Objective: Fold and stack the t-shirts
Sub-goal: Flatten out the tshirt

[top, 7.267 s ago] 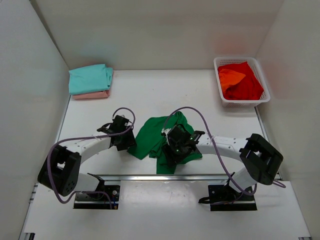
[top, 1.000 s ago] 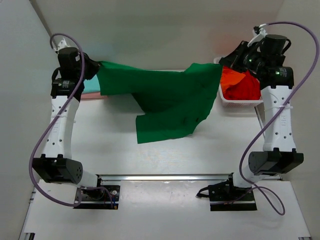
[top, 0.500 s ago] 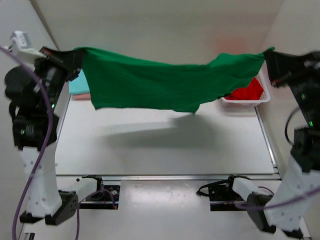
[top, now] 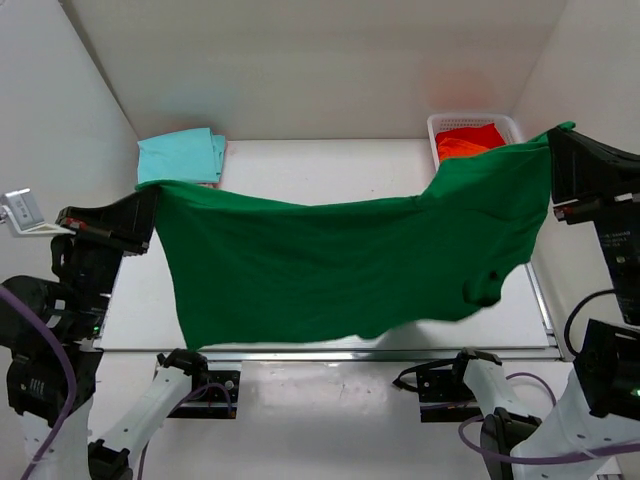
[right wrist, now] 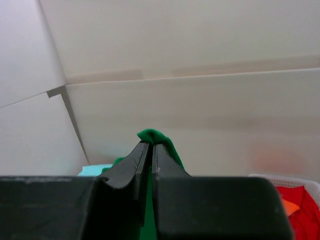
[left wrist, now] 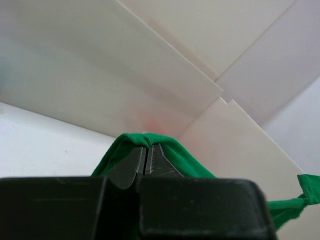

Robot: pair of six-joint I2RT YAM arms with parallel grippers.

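Top external view: soft dark green t-shirt (top: 320, 265) hangs stretched as a sagging sheet above the smooth white counter (top: 320, 170), left jaws and right jaws each pinching an upper corner.

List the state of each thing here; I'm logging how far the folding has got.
green shirt: unfolded, held up in the air between both grippers
left gripper: shut on the green shirt
right gripper: shut on the green shirt
teal shirt: folded
red shirt: crumpled in basket
orange shirt: crumpled in basket
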